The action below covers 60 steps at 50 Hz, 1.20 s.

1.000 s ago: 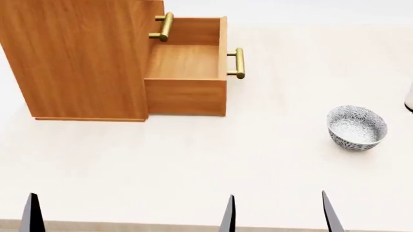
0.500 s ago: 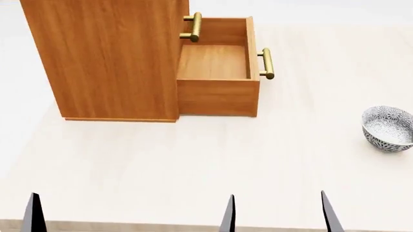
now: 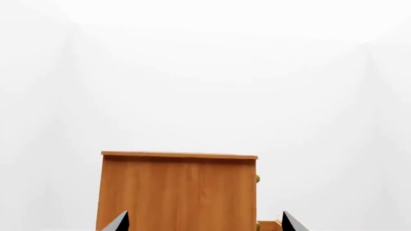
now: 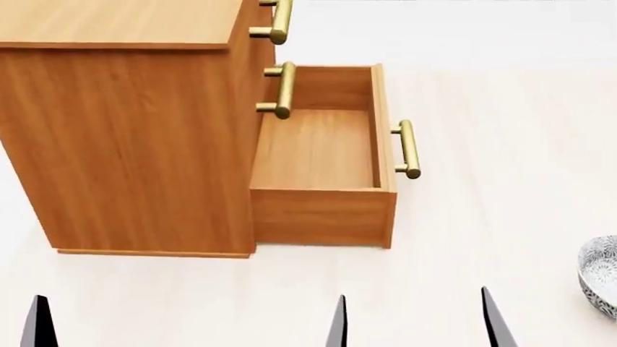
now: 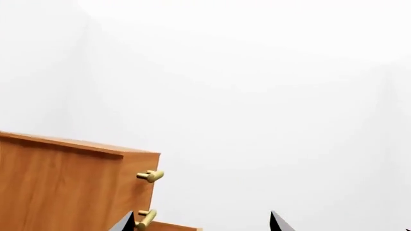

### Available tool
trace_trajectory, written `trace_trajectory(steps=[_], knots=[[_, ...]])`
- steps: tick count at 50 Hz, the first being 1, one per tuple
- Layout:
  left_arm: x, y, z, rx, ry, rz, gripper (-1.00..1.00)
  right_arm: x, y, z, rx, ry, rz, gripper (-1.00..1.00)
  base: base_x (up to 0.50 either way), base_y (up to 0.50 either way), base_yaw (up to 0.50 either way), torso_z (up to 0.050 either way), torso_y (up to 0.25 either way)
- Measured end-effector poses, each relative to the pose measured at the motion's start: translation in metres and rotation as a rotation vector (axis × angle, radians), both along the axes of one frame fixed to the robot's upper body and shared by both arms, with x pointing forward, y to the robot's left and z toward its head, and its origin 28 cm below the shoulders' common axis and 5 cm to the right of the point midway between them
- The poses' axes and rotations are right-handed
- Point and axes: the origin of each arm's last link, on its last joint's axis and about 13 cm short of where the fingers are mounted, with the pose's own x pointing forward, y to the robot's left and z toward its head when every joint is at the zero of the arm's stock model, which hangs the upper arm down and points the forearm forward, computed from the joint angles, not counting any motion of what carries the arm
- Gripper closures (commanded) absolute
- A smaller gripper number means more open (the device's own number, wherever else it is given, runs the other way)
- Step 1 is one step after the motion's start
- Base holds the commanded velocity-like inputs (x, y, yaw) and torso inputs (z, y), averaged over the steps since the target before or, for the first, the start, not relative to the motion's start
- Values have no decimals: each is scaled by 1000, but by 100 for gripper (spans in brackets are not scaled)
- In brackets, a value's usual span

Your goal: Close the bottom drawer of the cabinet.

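The bottom drawer [image 4: 323, 170] stood pulled far out of the cabinet [image 4: 126, 130], resting low over the desk [image 4: 482, 217]. Rigid wood, it likely slid easily; pushing its front by the handle [image 4: 409, 149] suited. Both tools' tips stood apart, empty.
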Motion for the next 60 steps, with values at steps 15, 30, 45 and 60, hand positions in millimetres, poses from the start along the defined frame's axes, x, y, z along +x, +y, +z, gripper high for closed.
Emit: trace_trajectory(steps=[15,30,45,60], knots=[[-1,0,0,0,-1,-2,-100,-1,0,1,11,-4,3,-100,500,0,0,0,0],[0,0,0,1,0,-3,-100,0,0,0,11,-3,2,-100,500,0,0,0,1],[0,-1,0,2,1,-3,-100,0,0,-1,8,0,-2,-100,500,0,0,0,0],[0,-1,-1,1,4,-5,-100,2,0,-1,-8,12,-13,-100,30,0,0,0,0]])
